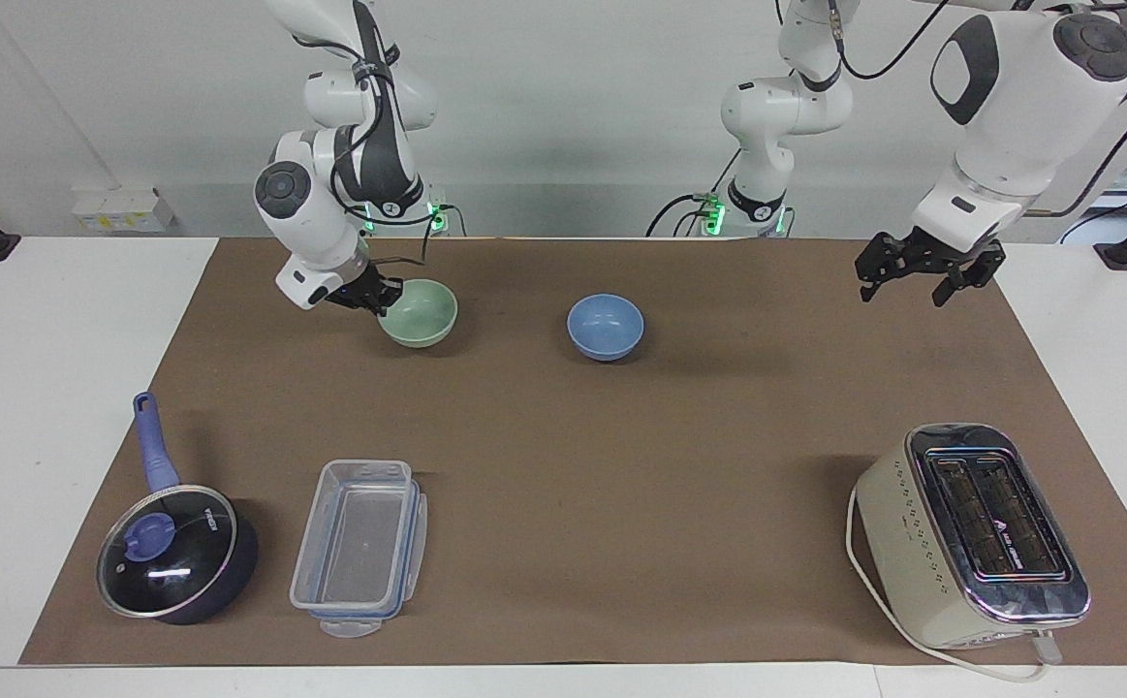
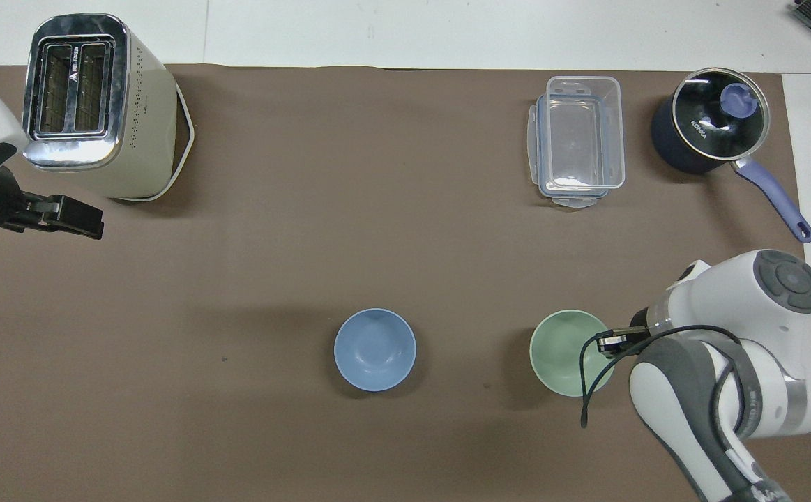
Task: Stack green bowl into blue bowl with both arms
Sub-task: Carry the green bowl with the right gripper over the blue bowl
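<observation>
The pale green bowl hangs a little above the brown mat, held by its rim on the side toward the right arm's end. My right gripper is shut on that rim; it also shows in the overhead view at the edge of the green bowl. The blue bowl stands empty on the mat beside it, toward the middle of the table. My left gripper is open and empty, raised over the mat at the left arm's end.
A cream toaster stands far from the robots at the left arm's end. A clear plastic container and a dark blue lidded saucepan stand far from the robots at the right arm's end.
</observation>
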Available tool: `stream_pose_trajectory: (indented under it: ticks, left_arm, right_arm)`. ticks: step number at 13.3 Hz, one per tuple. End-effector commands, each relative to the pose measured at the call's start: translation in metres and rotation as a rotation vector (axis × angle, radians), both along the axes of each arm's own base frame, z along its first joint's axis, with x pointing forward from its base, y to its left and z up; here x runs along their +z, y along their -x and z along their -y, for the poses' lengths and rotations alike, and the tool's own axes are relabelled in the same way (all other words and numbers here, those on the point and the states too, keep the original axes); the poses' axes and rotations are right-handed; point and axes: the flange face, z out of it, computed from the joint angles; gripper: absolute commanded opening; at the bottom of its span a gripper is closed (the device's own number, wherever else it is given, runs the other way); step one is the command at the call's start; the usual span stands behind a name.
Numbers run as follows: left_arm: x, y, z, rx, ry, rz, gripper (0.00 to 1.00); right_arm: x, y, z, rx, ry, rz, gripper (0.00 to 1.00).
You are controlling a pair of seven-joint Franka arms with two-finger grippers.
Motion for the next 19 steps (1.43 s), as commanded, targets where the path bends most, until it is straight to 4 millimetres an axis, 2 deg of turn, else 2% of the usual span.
stream_pose_trajectory:
  ticks: [1, 4, 6, 9, 11, 14, 16, 19]
  left_arm:
    - [0.006, -0.011, -0.001, 0.004, -0.001, 0.011, 1.00]
    - [0.004, -0.010, -0.002, 0.003, -0.001, 0.013, 1.00]
    - [0.003, -0.010, -0.009, 0.014, -0.001, 0.013, 1.00]
    - [0.003, -0.011, -0.013, 0.023, -0.001, 0.013, 1.00]
    - [0.004, -0.011, -0.012, 0.019, -0.001, 0.013, 1.00]
    - [0.003, -0.011, -0.013, 0.022, -0.001, 0.013, 1.00]
    - [0.003, -0.011, -0.012, 0.022, -0.001, 0.011, 1.00]
    - [0.003, -0.011, -0.012, 0.020, -0.001, 0.011, 1.00]
  right_arm:
    - [0.024, 0.006, -0.046, -0.012, -0.035, 0.015, 0.00]
    - [0.042, 0.018, -0.126, -0.112, -0.036, 0.038, 0.00]
    - [0.048, 0.023, -0.165, -0.141, -0.079, 0.091, 0.00]
    - [0.033, 0.039, -0.219, -0.170, -0.103, 0.104, 0.00]
    - [0.024, 0.043, -0.241, -0.172, -0.103, 0.099, 0.00]
    - [0.026, 0.036, -0.251, -0.190, -0.110, 0.104, 0.00]
    - [0.013, 0.038, -0.262, -0.198, -0.098, 0.085, 0.00]
    - [0.006, 0.033, -0.267, -0.235, -0.095, 0.080, 0.00]
